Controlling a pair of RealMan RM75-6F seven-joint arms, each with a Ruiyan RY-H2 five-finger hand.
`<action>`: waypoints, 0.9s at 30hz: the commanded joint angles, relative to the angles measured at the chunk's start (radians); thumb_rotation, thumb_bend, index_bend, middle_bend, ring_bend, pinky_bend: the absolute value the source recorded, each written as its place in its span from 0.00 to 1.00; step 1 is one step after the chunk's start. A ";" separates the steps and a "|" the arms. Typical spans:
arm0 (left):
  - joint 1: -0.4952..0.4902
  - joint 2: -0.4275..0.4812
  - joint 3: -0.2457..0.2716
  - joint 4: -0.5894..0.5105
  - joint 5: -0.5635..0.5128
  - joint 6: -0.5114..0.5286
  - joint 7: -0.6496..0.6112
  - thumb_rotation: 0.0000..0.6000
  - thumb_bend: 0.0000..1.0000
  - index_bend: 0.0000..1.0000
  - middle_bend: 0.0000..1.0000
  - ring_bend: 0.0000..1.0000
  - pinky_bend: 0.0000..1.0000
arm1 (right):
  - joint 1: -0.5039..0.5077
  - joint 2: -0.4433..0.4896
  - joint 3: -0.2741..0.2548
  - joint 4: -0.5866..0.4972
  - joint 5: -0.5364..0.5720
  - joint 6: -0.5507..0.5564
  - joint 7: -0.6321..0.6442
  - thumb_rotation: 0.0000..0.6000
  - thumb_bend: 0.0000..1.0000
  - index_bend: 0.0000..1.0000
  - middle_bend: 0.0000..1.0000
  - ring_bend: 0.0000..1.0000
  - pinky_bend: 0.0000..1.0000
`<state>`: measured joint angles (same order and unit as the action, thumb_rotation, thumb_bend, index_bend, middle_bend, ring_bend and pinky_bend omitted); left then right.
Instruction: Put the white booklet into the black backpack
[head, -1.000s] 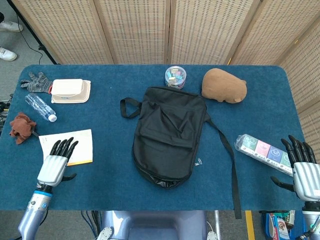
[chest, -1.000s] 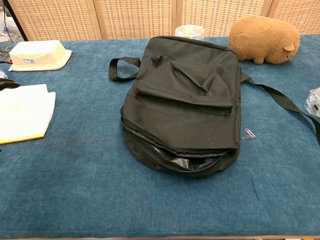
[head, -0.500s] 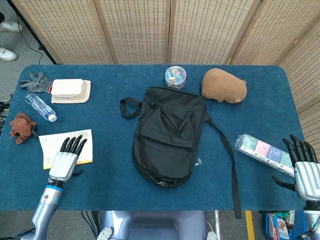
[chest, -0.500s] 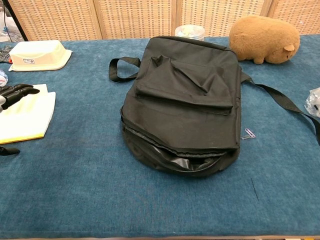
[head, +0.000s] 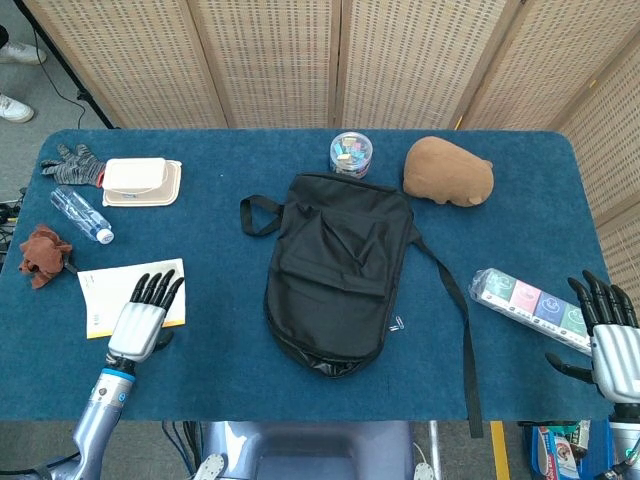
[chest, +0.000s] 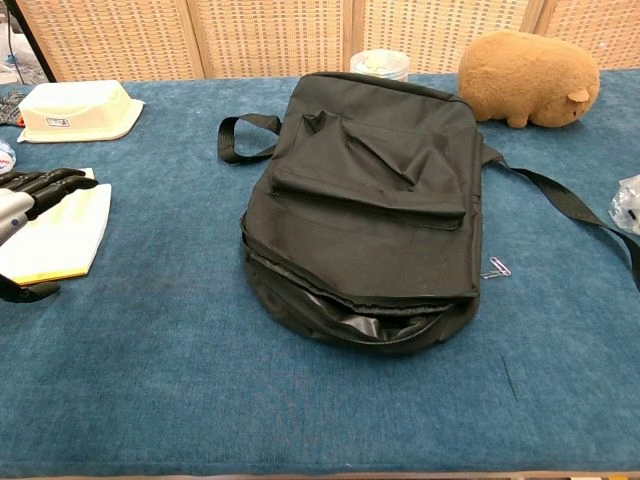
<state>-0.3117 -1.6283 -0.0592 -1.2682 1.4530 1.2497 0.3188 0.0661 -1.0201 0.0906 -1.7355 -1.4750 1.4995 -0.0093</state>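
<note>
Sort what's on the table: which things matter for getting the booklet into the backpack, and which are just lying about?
Job: white booklet, black backpack, left hand over the booklet.

Lying about: plush toy, clear jar, water bottle, lidded container, grey glove, brown cloth, packaged box.

Woven folding screen (head: 340, 60) behind blue table (head: 220, 330).

The left hand (head: 140, 322) lies palm down, fingers (head: 157, 290) straight and slightly spread, thumb out to the side, holding nothing. The right hand (head: 612, 345) is likewise flat, fingers extended and apart, thumb jutting sideways, nothing between them.
</note>
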 joint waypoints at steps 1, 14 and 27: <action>-0.008 -0.009 -0.001 0.005 -0.003 -0.007 0.012 1.00 0.24 0.00 0.00 0.00 0.00 | -0.001 0.001 0.000 0.000 0.001 0.000 0.000 1.00 0.00 0.00 0.00 0.00 0.00; -0.026 -0.050 -0.004 0.054 -0.030 -0.027 0.049 1.00 0.25 0.00 0.00 0.00 0.00 | -0.004 0.008 0.003 0.004 0.004 0.003 0.017 1.00 0.00 0.00 0.00 0.00 0.00; -0.037 -0.068 -0.008 0.125 -0.061 -0.053 0.032 1.00 0.25 0.00 0.00 0.00 0.00 | -0.004 0.014 0.009 0.008 0.013 0.002 0.038 1.00 0.00 0.00 0.00 0.00 0.00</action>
<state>-0.3490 -1.6965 -0.0669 -1.1446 1.3931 1.1978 0.3522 0.0615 -1.0068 0.0992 -1.7280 -1.4624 1.5019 0.0281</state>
